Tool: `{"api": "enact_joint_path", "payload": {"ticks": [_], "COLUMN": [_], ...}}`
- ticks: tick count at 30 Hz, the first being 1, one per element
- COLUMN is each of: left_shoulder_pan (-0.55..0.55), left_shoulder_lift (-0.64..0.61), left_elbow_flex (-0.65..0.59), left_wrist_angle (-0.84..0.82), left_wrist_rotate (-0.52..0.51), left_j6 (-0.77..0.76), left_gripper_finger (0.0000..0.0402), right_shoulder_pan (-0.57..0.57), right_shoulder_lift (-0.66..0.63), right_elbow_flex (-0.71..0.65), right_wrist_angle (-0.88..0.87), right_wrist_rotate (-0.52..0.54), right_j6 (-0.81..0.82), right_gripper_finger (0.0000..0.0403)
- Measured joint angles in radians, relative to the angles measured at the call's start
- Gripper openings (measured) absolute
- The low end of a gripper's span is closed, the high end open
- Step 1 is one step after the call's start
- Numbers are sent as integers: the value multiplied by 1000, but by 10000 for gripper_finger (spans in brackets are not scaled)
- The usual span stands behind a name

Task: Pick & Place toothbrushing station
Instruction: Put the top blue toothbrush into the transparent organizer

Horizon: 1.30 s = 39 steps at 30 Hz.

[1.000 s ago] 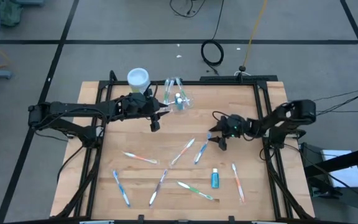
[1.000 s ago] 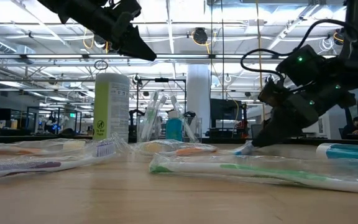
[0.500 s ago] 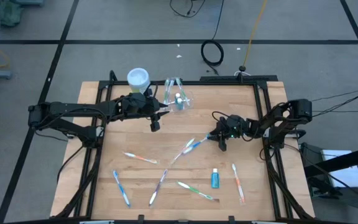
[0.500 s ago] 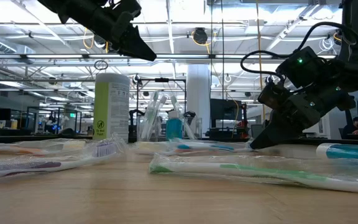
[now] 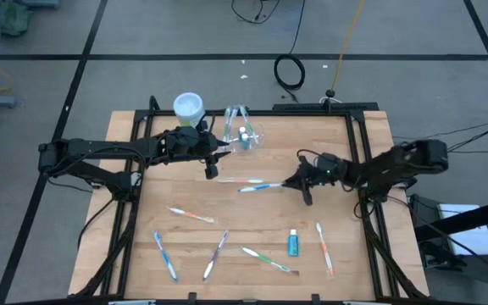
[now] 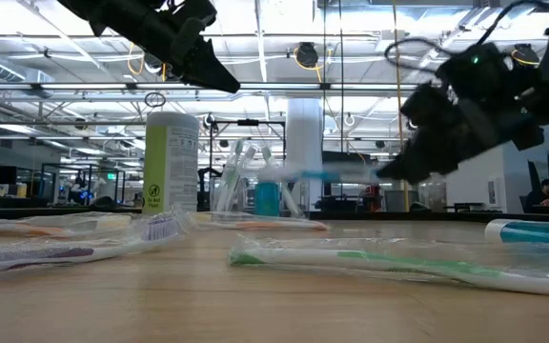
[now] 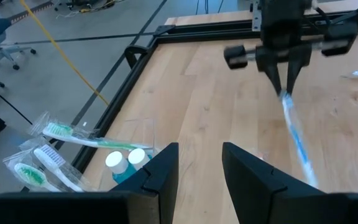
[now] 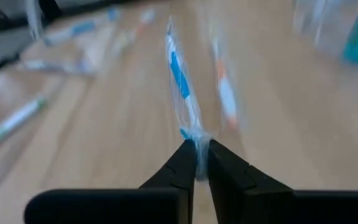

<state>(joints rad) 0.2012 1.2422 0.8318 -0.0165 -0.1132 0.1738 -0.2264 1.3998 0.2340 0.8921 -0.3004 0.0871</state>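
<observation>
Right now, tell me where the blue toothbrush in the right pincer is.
The blue toothbrush is pinched by one end in the right pincer, off the table in the low view, pointing toward the left pincer near mid-table.

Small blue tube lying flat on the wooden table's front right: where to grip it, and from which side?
Likely mid-body of the small blue tube, from straight above, fingers across its narrow width: it lies flat, long axis front to back, bare wood along both long sides. Right gripper is nearest but shut on a blue wrapped toothbrush.
</observation>
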Motion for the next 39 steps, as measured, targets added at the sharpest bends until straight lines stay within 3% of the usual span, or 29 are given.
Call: {"api": "enact_joint_path", "payload": {"ticks": [5, 10, 13, 17, 22, 25, 29, 39], "left_shoulder_pan": [0, 0, 0, 0, 0, 0, 0, 0], "left_shoulder_lift": [0, 0, 0, 0, 0, 0, 0, 0], "left_elbow_flex": [0, 0, 0, 0, 0, 0, 0, 0], "left_wrist_angle": [14, 27, 28, 29, 26, 19, 19, 19], "left_wrist_rotate": [0, 0, 0, 0, 0, 0, 0, 0], "left_j6": [5, 7, 7, 6, 0, 0, 3, 1], "left_gripper_finger": [129, 129, 129, 129, 129, 129, 129, 129], "right_shoulder_pan": [0, 23, 61, 97, 86, 68, 55, 55], "right_shoulder_lift": [-163, -236, -207, -132, -32, -3, 24, 22], "right_elbow_flex": [80, 358, 562, 784, 917, 926, 926, 926], "right_wrist_angle": [-151, -681, -997, -1256, -1280, -1251, -1253, -1291], "right_wrist_rotate": [11, 78, 205, 472, 829, 940, 987, 981], "right_j6": [-130, -399, -532, -720, -1032, -1251, -1435, -1539], "right_gripper_finger": [21, 20, 20, 19, 19, 19, 18, 18]}}
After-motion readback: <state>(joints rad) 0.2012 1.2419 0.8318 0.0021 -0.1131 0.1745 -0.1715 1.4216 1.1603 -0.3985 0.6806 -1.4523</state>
